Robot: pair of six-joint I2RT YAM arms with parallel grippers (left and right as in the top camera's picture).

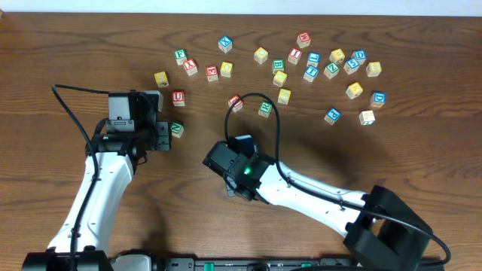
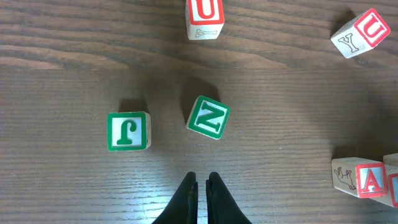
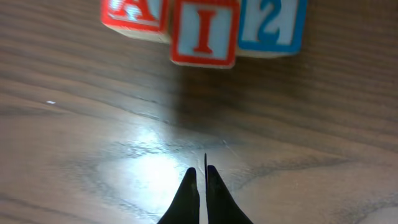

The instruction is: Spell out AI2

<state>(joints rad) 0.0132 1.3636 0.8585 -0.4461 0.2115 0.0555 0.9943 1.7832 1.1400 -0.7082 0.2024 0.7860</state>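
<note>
In the right wrist view three cubes stand side by side in a row on the wood table: a red-faced A cube [image 3: 134,12], a red-faced I cube [image 3: 204,34] and a blue-faced 2 cube [image 3: 270,25]. The I cube sits slightly nearer than the other two. My right gripper [image 3: 200,171] is shut and empty, a short way back from the row. In the overhead view the right arm hides these cubes. My left gripper [image 2: 202,179] is shut and empty, just short of a green N cube [image 2: 208,117].
Near the left gripper are a green J cube [image 2: 128,131], a red U cube [image 2: 204,17], a Y/U cube [image 2: 362,33] and the same red A cube [image 2: 367,180]. Several loose cubes are scattered across the far table [image 1: 316,68]. The right arm [image 1: 316,192] crosses the front centre.
</note>
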